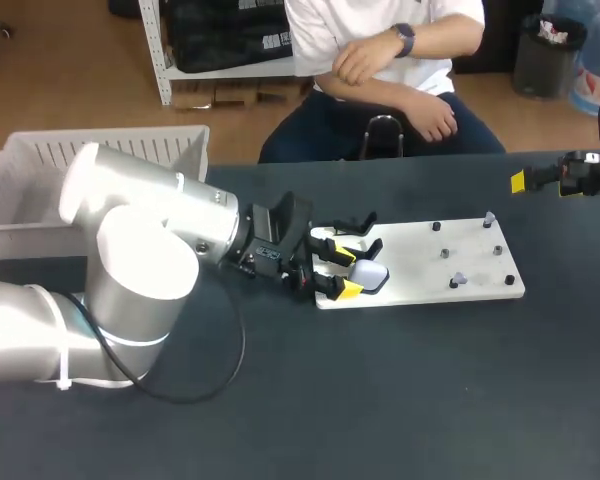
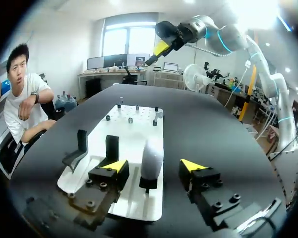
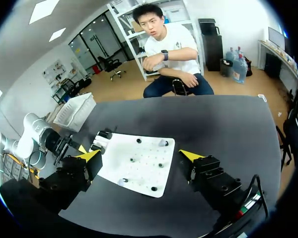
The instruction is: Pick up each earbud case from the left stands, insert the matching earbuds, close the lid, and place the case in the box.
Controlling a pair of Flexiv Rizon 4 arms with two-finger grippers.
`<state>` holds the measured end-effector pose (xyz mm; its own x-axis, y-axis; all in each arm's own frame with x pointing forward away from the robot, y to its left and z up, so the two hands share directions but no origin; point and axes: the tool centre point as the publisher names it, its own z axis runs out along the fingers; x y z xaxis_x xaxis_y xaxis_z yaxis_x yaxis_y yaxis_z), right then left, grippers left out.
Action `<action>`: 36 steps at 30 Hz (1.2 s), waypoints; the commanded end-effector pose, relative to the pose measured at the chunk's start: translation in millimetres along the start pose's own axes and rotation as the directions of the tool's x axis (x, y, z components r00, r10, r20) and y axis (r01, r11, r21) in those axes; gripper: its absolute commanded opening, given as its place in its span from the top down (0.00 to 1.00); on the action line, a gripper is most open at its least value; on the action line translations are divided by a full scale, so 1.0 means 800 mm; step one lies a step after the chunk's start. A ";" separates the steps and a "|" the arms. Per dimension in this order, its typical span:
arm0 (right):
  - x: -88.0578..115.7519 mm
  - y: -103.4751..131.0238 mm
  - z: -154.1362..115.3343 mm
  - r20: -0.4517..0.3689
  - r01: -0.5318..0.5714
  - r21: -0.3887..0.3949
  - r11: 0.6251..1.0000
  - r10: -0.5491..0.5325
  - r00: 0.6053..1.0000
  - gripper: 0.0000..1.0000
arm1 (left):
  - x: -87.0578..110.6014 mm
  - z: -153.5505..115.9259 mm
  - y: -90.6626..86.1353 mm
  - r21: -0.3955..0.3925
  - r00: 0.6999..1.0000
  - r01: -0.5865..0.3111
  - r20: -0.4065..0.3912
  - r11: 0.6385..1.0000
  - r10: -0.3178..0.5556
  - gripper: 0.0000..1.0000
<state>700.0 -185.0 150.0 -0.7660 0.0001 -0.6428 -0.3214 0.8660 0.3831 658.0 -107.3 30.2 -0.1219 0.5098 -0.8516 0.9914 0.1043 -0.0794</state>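
Earbud case [image 2: 151, 159], small, smooth, pale, stands upright on its stand [image 2: 148, 184] at the white board's [image 1: 420, 250] left end, between our left gripper's [image 1: 347, 272] parted fingers, untouched. Likely light, rigid, slippery; we would pinch its broad sides. Our right gripper [image 3: 140, 155] hangs unclenched, well apart.

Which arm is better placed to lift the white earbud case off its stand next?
Left. The left gripper is open around the white oval earbud case on its black stand; the right gripper hovers far off, open.
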 end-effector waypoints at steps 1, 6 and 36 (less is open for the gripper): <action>0.000 0.000 0.000 0.000 0.000 0.000 1.000 0.000 1.000 0.00 | 0.005 0.007 0.003 0.001 1.000 0.001 0.014 1.000 -0.001 0.38; 0.000 0.000 0.000 0.000 0.000 0.000 1.000 0.000 1.000 0.00 | 0.005 0.011 0.002 0.008 1.000 0.002 0.020 1.000 -0.002 0.43; 0.000 0.000 0.000 0.000 0.000 0.000 1.000 0.000 1.000 0.00 | 0.006 0.030 0.004 0.028 0.999 0.005 0.038 1.000 -0.006 0.54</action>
<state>700.0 -185.0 150.0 -0.7660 0.0001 -0.6428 -0.3214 0.8660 0.3831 659.0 -124.1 15.4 -0.1276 0.4795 -0.8682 0.9914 0.0884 -0.0969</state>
